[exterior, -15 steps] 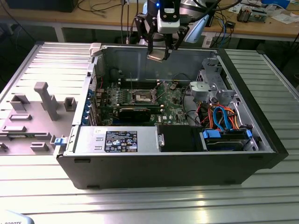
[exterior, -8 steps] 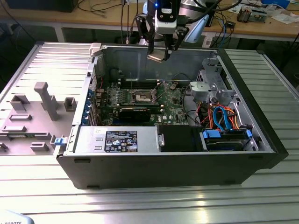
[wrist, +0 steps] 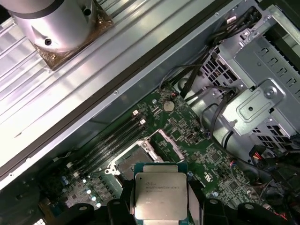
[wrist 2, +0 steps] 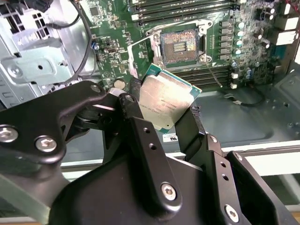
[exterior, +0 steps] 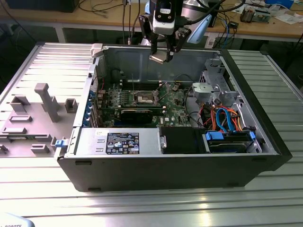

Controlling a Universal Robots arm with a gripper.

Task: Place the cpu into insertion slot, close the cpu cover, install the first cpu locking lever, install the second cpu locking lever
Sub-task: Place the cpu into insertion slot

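The tool [wrist 2: 164, 115] grips the cpu [wrist 2: 166, 96] by two edges, well above the open slot [wrist 2: 179, 44]; squaring its edges to the slot's looks essential.

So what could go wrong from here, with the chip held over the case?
The gripper holds the cpu only by its edges, tilted in the second wrist view, so it might slip or land skewed. The insertion slot lies open, contacts exposed; a crooked landing could damage them. A thin locking lever beside the slot could snag.
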